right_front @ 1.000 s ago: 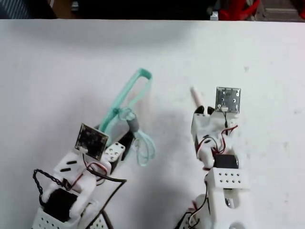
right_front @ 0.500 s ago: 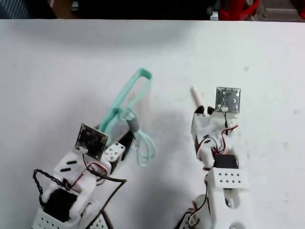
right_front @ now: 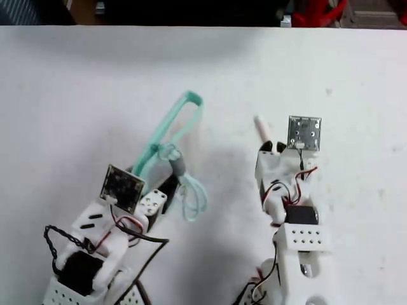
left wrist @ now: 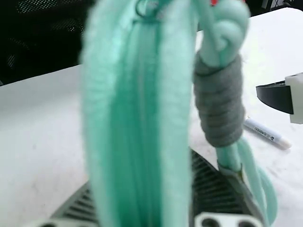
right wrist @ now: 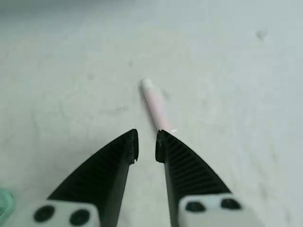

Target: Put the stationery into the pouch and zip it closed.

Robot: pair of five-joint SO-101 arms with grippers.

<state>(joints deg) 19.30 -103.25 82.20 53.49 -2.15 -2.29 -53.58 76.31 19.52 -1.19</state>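
Nothing moved: your left claw (right_front: 166, 178) clamped the pouch (left wrist: 137, 118); right claw (right wrist: 147, 142), barely apart, risked nudging the off-centre pen (right wrist: 155, 105) ahead away.

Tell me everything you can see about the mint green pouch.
The pouch is soft mint-green fabric, held on edge, so the high view sees a narrow strip whose far end looks parted. Its zipper runs along the upper edge. A matching cord loop with a grey wrap hangs at the near end, where the left gripper grips it.
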